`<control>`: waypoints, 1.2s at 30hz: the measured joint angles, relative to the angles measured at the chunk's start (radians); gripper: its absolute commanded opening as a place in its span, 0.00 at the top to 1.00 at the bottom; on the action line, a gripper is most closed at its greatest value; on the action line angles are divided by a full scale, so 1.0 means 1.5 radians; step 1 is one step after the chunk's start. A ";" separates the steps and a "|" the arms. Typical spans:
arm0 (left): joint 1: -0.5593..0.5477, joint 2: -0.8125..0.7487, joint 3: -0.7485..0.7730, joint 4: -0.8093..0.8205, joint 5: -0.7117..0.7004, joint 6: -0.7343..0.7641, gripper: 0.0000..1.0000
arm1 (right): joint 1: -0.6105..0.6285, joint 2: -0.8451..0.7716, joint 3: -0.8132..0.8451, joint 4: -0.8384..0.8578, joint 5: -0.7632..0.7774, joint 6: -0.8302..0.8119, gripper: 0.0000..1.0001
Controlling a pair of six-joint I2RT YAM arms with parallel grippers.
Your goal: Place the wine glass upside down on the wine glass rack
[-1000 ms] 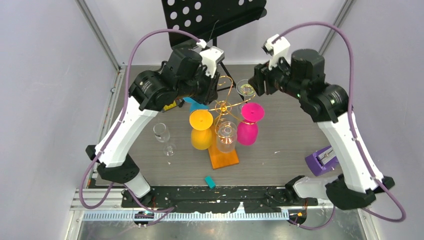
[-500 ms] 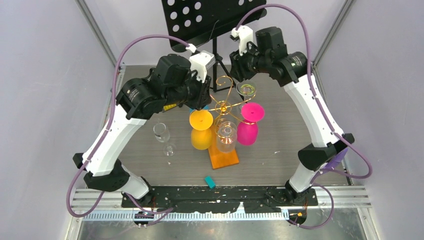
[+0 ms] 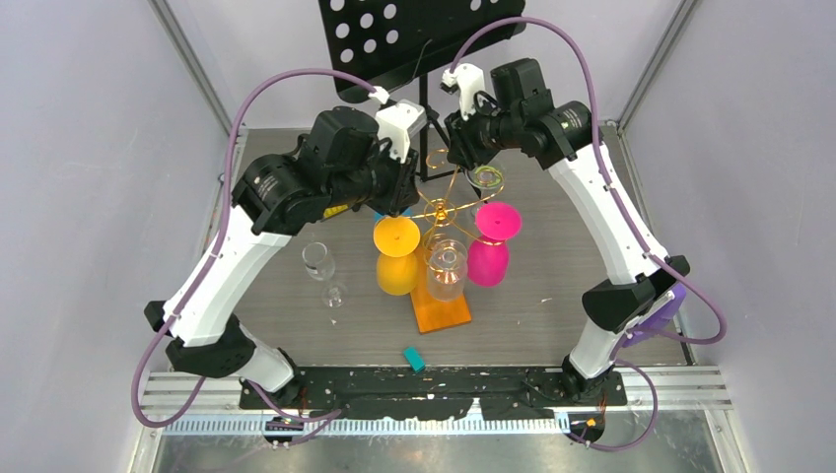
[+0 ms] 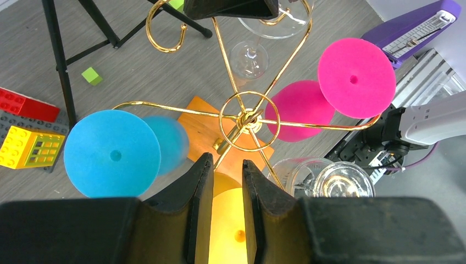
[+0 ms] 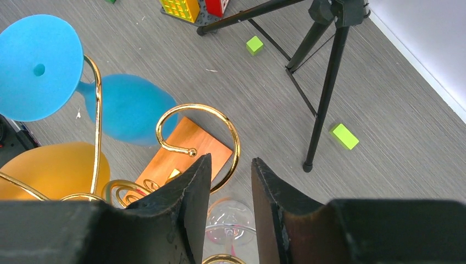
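The wine glass rack (image 3: 439,209) is gold wire on an orange base (image 3: 441,310). Yellow (image 3: 396,254), clear (image 3: 446,266) and pink (image 3: 490,241) glasses hang upside down on it, and another clear one (image 3: 484,177) at the back. A blue glass (image 4: 111,154) hangs on the left arm of the rack. A loose clear wine glass (image 3: 319,264) sits on the table left of the rack. My left gripper (image 4: 227,162) is open and empty above the rack hub (image 4: 248,117). My right gripper (image 5: 231,159) is open and empty above the back clear glass (image 5: 233,220).
The black perforated music stand (image 3: 419,39) stands behind the rack, its tripod legs (image 5: 327,82) close to my right gripper. Lego bricks (image 4: 25,148) lie at the back left, a purple metronome (image 3: 641,315) at the right, a teal block (image 3: 413,359) near the front.
My right arm has moved inward and down, above the rack's rear loop. My left arm drew back a little, then held still.
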 measured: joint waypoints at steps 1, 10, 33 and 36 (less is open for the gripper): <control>0.000 0.000 -0.001 0.000 0.000 0.000 0.75 | 0.001 0.000 0.000 -0.001 0.000 -0.003 0.62; -0.001 0.002 -0.001 0.005 0.001 0.002 0.75 | 0.009 0.014 0.006 -0.010 0.005 -0.020 0.70; -0.056 0.086 0.004 -0.007 -0.007 0.009 0.80 | 0.016 0.030 0.015 -0.001 0.041 -0.015 0.91; -0.058 0.086 0.004 -0.008 -0.010 0.009 0.82 | 0.018 0.030 0.015 0.000 0.041 -0.015 0.91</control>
